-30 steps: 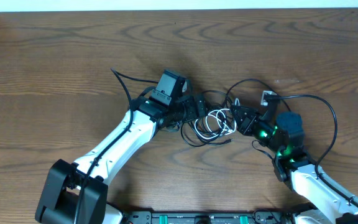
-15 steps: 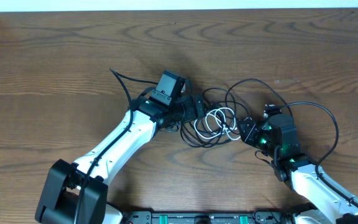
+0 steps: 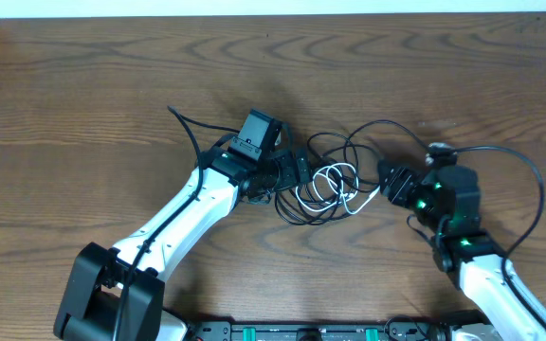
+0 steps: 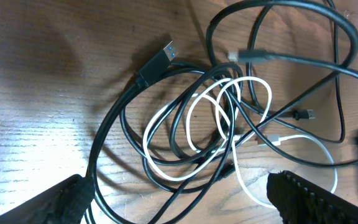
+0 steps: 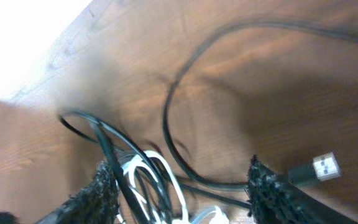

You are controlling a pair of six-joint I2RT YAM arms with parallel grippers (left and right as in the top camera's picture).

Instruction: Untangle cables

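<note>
The cables [image 3: 330, 189] are lying in a loose tangle mid-worktop [image 3: 112, 85] (one white cord [image 4: 270, 99] looping among black ones). The left claw [image 3: 290, 170] is gaping wide at the tangle's left edge. The right claw [image 3: 393, 180] is spreading wide too, with strands passing between its fingers [image 5: 98, 193].

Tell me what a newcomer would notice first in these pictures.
The knot of cables at the middle of the wooden table stands out, with black cords looped through a bright white cable. The left gripper and right gripper flank it on either side, both open. In the left wrist view a black USB plug sticks out at the pile's upper left.
</note>
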